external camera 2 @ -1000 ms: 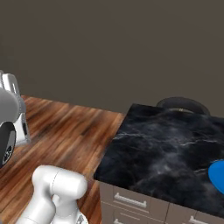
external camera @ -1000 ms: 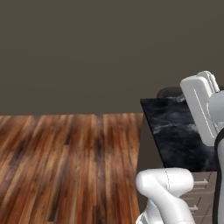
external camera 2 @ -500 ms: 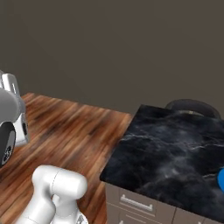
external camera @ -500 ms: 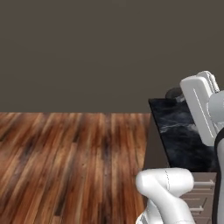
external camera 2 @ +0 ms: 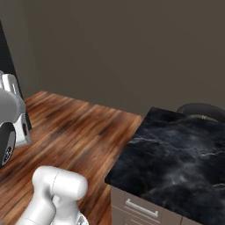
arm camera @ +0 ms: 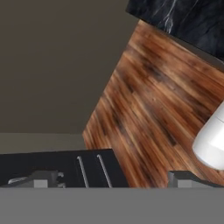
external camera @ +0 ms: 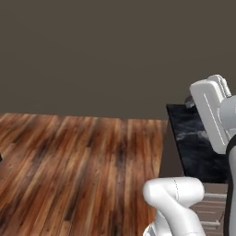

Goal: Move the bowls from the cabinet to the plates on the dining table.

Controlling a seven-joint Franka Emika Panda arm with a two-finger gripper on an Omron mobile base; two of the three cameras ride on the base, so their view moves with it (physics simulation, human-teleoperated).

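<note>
Bowls I judge rigid, slippery, breakable: grip the rim; pincer (arm camera: 111, 181) gapes wide, black marble table (external camera 2: 184, 158) at lower right.

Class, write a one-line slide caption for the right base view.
Black marble dining table beside a wooden floor, white robot arm in the foreground.
</note>
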